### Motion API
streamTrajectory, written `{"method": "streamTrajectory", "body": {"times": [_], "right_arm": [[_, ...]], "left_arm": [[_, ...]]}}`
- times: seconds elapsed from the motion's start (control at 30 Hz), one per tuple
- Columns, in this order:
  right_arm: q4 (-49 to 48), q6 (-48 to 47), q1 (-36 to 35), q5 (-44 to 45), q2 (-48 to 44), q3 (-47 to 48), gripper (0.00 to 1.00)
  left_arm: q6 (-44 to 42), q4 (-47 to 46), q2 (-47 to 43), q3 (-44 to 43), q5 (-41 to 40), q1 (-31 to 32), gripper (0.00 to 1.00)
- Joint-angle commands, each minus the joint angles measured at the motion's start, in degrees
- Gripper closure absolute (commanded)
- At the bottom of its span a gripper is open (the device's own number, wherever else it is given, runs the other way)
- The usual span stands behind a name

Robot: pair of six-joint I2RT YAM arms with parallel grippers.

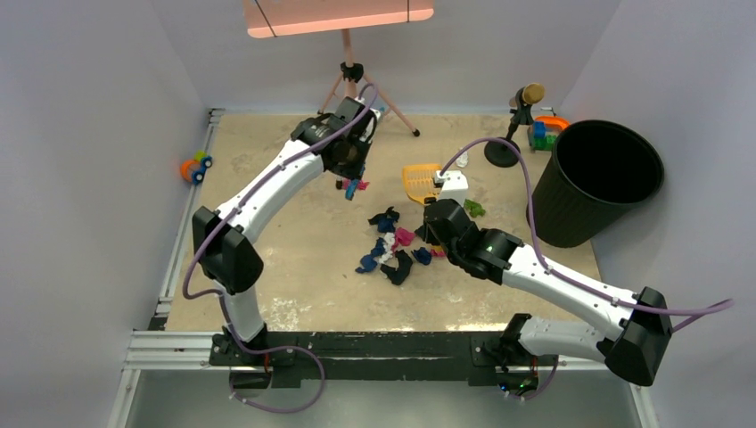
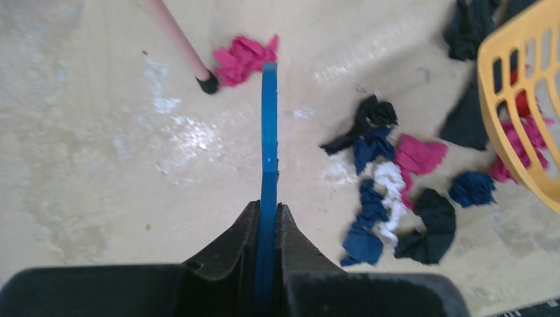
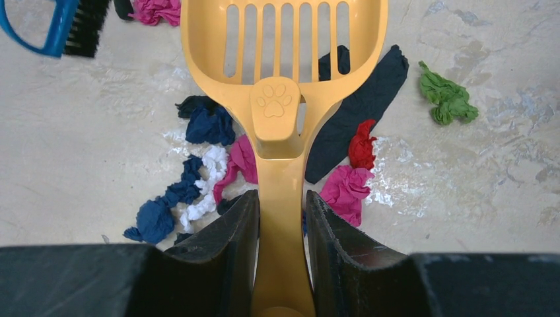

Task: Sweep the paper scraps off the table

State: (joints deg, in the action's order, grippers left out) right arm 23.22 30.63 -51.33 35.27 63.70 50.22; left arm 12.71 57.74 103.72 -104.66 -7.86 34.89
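The paper scraps [image 1: 392, 245] lie in a cluster of dark blue, black, white and pink wads mid-table [image 1: 267, 267]. One pink wad [image 1: 354, 187] lies apart under my left gripper, and a green wad [image 1: 474, 208] lies to the right. My left gripper [image 2: 267, 218] is shut on the blue brush handle [image 2: 269, 152], whose far end is beside a pink wad [image 2: 244, 58]. My right gripper [image 3: 282, 211] is shut on the yellow dustpan handle [image 3: 284, 165]. The pan [image 1: 419, 183] is held over the scraps [image 3: 208, 125], with pink [image 3: 347, 188], red [image 3: 362, 145] and green [image 3: 448, 99] wads to its right.
A black round bin [image 1: 606, 178] stands at the table's right edge. A pink tripod [image 1: 352, 71] has a foot by the brush tip [image 2: 208, 82]. A figure on a round stand [image 1: 517, 125] and colourful toys [image 1: 548, 129] sit at the back right. An orange toy [image 1: 194, 167] sits at the left rail.
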Motion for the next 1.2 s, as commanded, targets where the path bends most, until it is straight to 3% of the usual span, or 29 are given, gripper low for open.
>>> {"method": "streamTrajectory", "body": {"times": [0.0, 0.33, 0.47, 0.6, 0.83, 0.97, 1.07, 1.17], "right_arm": [[-0.2, 0.1, 0.3, 2.3, -1.7, 1.8, 1.0], [0.7, 0.3, 0.3, 3.2, -2.6, 1.8, 1.0], [0.6, 0.2, 0.4, 3.7, -2.7, 1.5, 1.0], [0.2, 0.5, 0.6, 3.5, -2.1, 1.3, 1.0], [0.1, 0.8, 0.7, 3.5, -2.5, 1.1, 1.0], [-0.1, 1.2, 1.0, 4.0, -3.1, 0.5, 1.0], [0.7, 2.7, 1.2, 5.8, -4.1, 0.3, 1.0], [2.1, 4.2, 1.3, 8.8, -5.6, -0.1, 1.0]], "left_arm": [[-5.0, -1.8, 5.5, -6.3, -10.5, -0.1, 1.0], [-11.0, -20.1, 12.7, -3.0, -22.8, 0.1, 1.0], [-12.2, -21.8, 14.7, -1.8, -21.2, 0.2, 1.0], [-8.3, -18.6, 16.7, -1.5, -13.0, 0.3, 1.0], [0.1, -17.0, 17.9, 1.7, 9.2, 0.3, 1.0], [6.6, -22.6, 13.4, 5.5, 25.3, 0.3, 1.0], [10.7, -28.4, 6.5, 10.0, 29.0, 0.3, 1.0], [12.0, -27.8, 1.7, 10.8, 27.0, 0.3, 1.0]]}}
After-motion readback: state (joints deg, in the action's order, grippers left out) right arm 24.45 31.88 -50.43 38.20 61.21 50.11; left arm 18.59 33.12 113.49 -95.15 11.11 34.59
